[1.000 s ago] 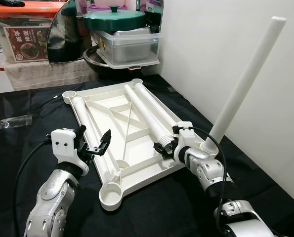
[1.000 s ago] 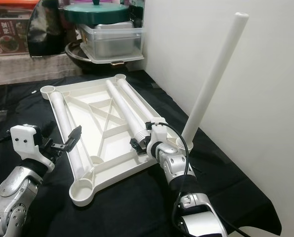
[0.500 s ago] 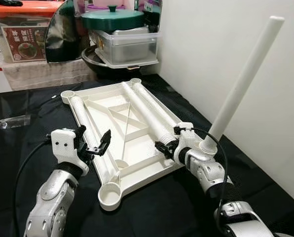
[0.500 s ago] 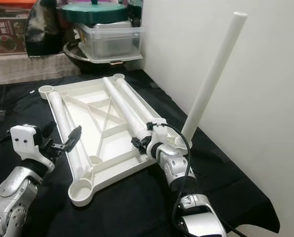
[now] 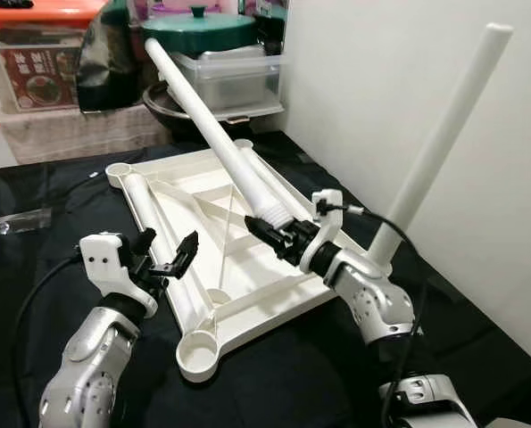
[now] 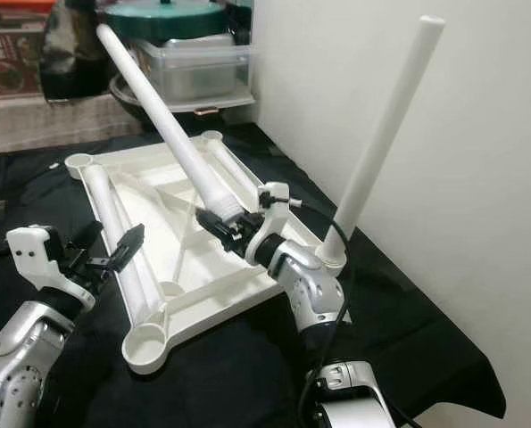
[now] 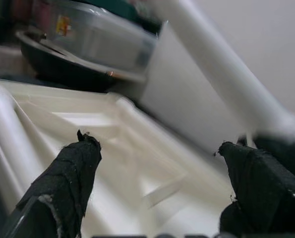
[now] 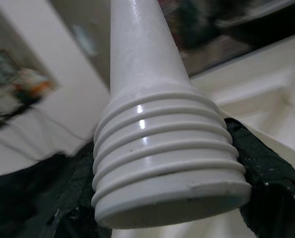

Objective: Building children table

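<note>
— What was changed since the earlier frame?

— Lifted off the tabletop was one of the two legs that had lain side by side at the centre of the frame. The raised leg (image 5: 213,129) was now held slanting from the centre toward the upper left, its far end in front of the green pot lid (image 5: 198,28).

— By what was it held?

— By the right gripper (image 5: 281,239), whose fingers were clamped on the ribbed, threaded end (image 8: 169,168) of the leg, just right of centre.

— And the other parts?

— The upturned white tabletop (image 5: 238,312) was seen flat on the black cloth (image 5: 33,214) at the centre. One leg (image 5: 156,241) was laid along its left edge, another (image 6: 225,169) along its right edge, and a fourth leg (image 5: 443,134) was stood upright in the right-hand corner socket, against the wall at upper right.

— And the left gripper?

— The left gripper (image 5: 165,257) was held at lower left beside the leg on the left edge, its fingers (image 7: 63,183) spread wide apart with nothing between them.
</note>
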Tool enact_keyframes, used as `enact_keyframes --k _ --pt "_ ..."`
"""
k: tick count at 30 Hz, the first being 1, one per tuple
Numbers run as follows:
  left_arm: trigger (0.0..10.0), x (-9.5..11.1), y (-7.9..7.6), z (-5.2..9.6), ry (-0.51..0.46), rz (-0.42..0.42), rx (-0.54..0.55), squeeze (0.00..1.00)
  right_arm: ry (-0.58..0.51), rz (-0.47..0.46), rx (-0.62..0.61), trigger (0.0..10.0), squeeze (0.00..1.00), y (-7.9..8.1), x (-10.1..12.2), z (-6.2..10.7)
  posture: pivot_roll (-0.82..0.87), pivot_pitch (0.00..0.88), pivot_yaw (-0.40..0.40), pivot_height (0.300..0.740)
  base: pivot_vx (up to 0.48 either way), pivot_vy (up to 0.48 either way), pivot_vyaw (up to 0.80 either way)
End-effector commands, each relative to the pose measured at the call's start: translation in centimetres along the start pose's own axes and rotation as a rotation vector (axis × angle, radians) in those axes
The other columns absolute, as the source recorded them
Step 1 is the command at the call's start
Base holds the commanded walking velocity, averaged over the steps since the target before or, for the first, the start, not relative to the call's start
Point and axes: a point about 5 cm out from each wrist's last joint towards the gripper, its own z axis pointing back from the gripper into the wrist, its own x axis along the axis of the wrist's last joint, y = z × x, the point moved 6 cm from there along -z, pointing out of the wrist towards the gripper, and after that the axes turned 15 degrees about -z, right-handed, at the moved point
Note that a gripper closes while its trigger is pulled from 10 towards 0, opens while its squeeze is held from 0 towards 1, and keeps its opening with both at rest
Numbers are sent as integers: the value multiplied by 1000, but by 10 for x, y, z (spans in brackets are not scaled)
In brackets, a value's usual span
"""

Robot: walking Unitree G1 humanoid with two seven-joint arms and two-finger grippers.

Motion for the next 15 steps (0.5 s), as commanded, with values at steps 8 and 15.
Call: enact_keyframes --k 8,15 --pt "10000 27 -16 -8 -129 307 -91 0 40 -19 143 0 0 24 -12 2 46 0 -73 740 0 0 0" --pt "10000 41 -28 -16 -169 403 -202 0 108 0 229 0 0 36 -24 12 39 0 -64 740 0 0 0"
